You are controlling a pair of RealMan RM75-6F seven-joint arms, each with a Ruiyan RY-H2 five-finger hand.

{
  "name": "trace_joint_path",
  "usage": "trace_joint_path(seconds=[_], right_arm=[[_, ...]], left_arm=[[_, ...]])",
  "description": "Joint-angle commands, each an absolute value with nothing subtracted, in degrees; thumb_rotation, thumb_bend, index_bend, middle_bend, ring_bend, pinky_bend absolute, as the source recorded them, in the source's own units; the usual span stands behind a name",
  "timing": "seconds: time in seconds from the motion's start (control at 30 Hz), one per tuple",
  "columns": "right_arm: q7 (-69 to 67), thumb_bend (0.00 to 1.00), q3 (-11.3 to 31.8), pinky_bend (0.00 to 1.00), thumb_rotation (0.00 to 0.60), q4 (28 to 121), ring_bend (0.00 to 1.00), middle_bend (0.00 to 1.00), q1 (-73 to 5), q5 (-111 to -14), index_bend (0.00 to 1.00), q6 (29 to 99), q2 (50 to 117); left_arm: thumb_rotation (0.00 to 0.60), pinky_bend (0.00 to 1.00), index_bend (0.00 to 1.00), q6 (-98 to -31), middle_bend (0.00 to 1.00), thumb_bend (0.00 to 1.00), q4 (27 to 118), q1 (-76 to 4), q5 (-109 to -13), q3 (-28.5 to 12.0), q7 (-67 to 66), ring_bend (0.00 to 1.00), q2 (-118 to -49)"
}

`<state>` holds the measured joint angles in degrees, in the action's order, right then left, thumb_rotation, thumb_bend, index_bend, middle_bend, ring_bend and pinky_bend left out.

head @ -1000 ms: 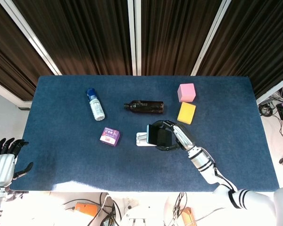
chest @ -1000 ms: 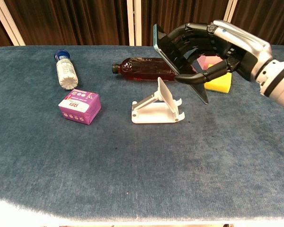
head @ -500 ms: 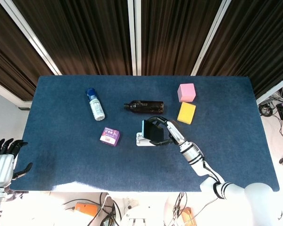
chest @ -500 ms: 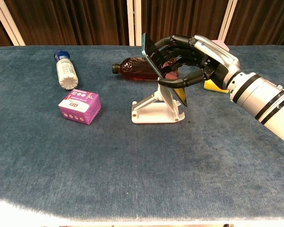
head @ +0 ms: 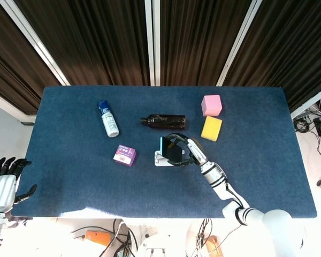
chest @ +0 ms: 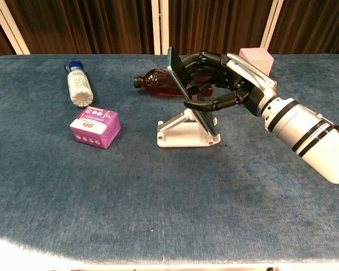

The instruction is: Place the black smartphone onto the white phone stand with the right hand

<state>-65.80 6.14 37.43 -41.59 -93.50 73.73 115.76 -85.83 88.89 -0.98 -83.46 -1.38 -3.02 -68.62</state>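
On the bench [chest: 56,192] the right hand [chest: 229,84] is seen wrapped around the phone [chest: 187,84], gripped with fingers on its far edge and the thumb on its near edge. The phone is held tilted, its long axis sloping down from the upper edge to the lower edge, which lies at the lip of the stand [chest: 183,131] directly beneath the hand; whether it is fully seated cannot be told. Release is judged to hinge on the back meeting the stand's sloped rest. The left hand [head: 5,179], fingers apart and empty, is kept well apart at the bench edge.
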Motion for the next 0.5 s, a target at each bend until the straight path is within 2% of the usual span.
trace_joint_path(seconds=[0.03,0.4,0.5], right_arm=[[-66.33,0.51,5.97,0.4,0.6,36.67,0.28,0.39,-41.74,-93.2,0.48,73.83,116.28],[-67.37,0.36,5.07,0.38,0.6,36.13,0.25,0.36,-41.48,-92.43,0.42,73.36,116.61],[-67.38,0.31,4.77,0.35,0.6,36.1,0.22,0.34,-41.36,-92.42,0.39,73.46,116.57]], left_arm=[[0.6,0.0,0.24,-85.82,0.19,0.18,88.82,-0.96,-83.46,-1.37,-2.93,0.09,-68.65],[0.6,0.0,0.24,-85.7,0.19,0.18,88.22,-0.98,-83.44,-1.36,-2.41,0.09,-68.98],[0.6,0.0,0.24,-85.67,0.19,0.18,88.08,-0.95,-83.4,-1.35,-2.23,0.09,-69.05]])
